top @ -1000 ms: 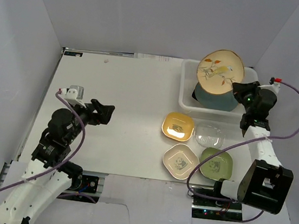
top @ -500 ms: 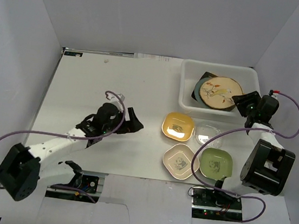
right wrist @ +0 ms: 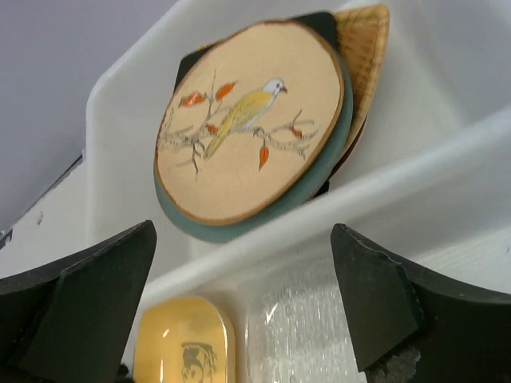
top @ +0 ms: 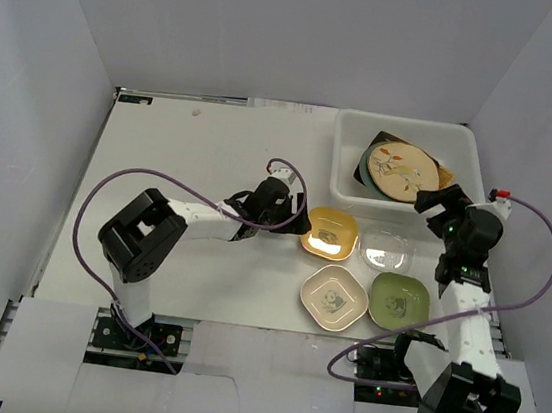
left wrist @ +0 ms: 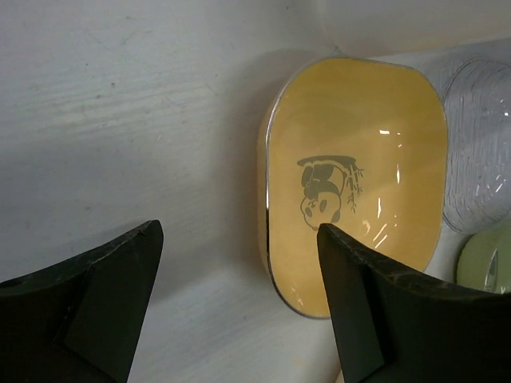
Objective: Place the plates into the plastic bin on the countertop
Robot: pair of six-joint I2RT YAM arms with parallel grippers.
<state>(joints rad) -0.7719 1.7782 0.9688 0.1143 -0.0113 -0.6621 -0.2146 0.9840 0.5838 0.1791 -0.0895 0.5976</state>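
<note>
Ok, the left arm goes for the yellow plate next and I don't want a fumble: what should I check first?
1. Left gripper open: ok.
2. Yellow plate flat, nothing on it: ok.
3. Plate's edge between the fingers: ok, just ahead of them.
4. Gap to the clear glass plate: cannot tell; they look very close.
5. Right gripper open and empty: ok.
6. Way to the plastic bin free: not ok; the right gripper hangs at its near wall.
</note>
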